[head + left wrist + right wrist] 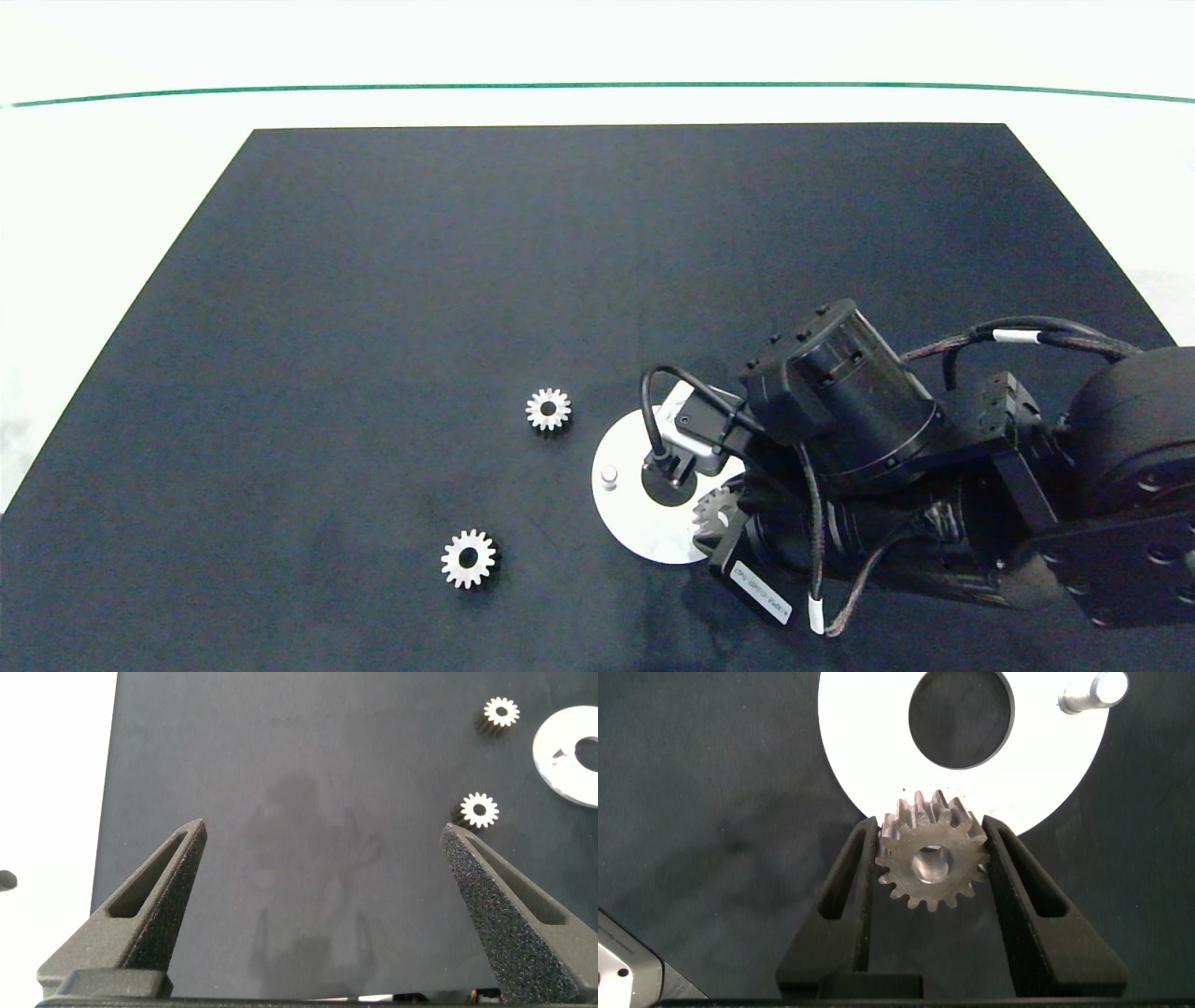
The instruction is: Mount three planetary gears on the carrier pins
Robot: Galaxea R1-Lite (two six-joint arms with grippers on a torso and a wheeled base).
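On the matte black mat (373,327), right gripper (931,859) fingers clamp a toothed steel gear (931,863); left gripper (322,887) gapes.

Two silver planetary gears lie flat on the dark mat, apart from each other: one (548,410) just beside the white disc (621,509) on the side towards the mat's left edge, the other (469,558) nearer the front edge. A third gear (932,863), teeth pointed, is held tilted over the disc's rim. One carrier pin (609,476) stands upright and bare on the disc.
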